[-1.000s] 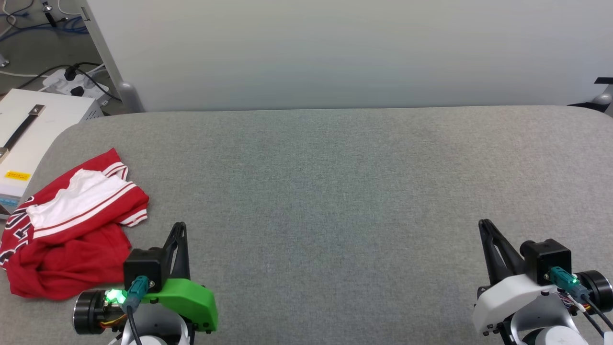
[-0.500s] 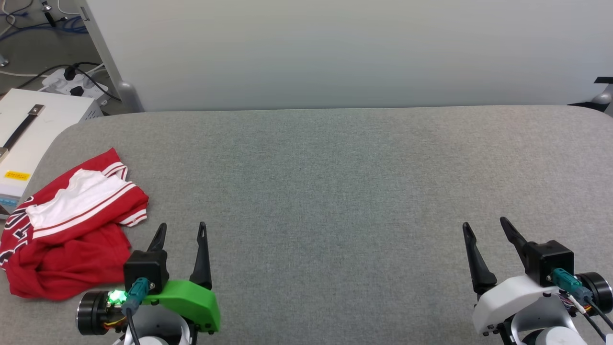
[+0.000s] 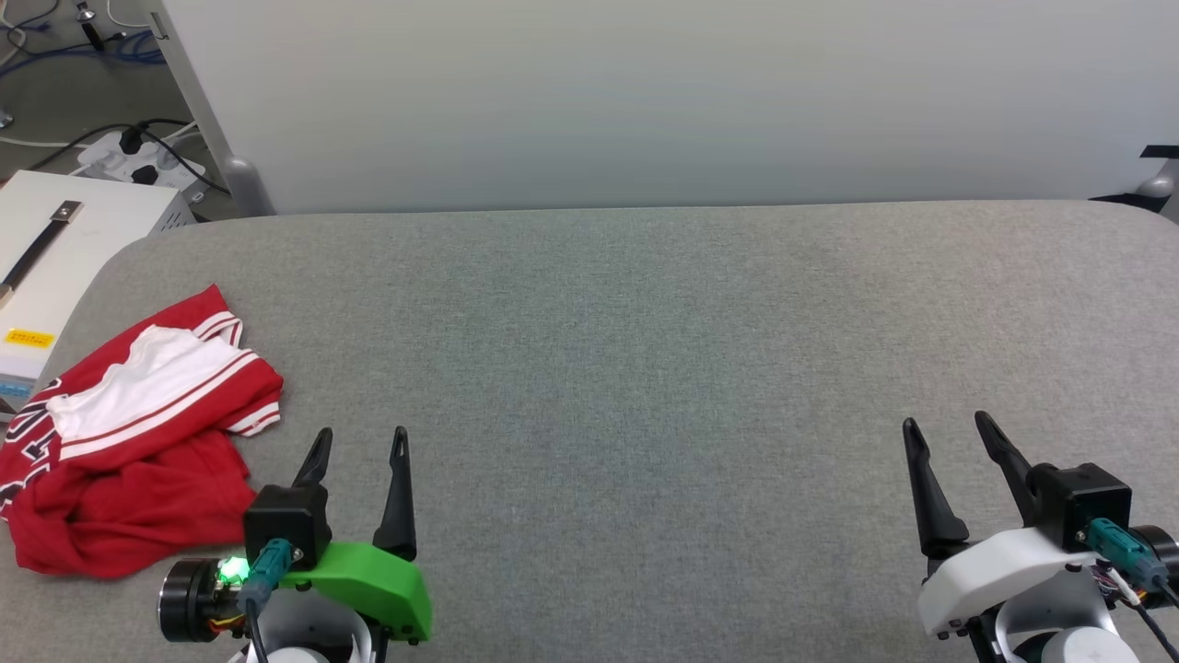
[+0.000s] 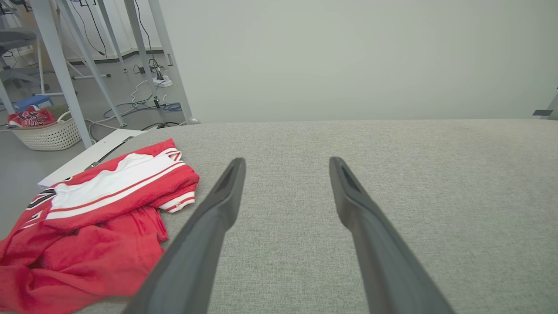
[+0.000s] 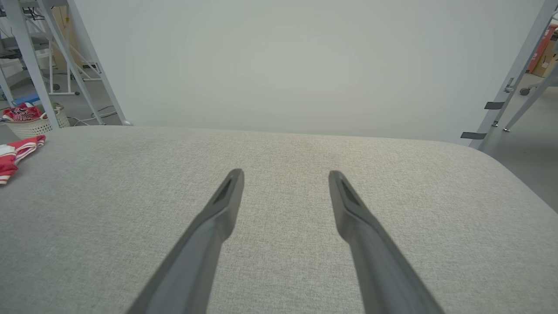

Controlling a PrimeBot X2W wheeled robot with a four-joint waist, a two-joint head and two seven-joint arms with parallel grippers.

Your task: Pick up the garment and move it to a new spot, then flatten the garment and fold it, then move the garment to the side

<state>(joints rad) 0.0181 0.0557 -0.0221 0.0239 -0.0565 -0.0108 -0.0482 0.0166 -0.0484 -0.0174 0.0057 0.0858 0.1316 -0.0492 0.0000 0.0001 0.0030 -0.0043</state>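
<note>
Both pincers have sprung apart: left gripper [image 3: 361,433] gapes empty, the crumpled garment [image 3: 138,433] just to its left; right gripper [image 3: 946,421] gapes empty, well away.

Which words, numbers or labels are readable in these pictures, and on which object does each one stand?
garment: black, white-outlined characters at its left edge, crumpled and cut off; not readable.
white box: yellow sticker, print too small to read.
No text reads clearly enough to quote.

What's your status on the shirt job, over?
Left gripper open, empty. Right gripper open, empty. Garment crumpled at left edge of table, untouched. Nothing between it and left gripper.
</note>
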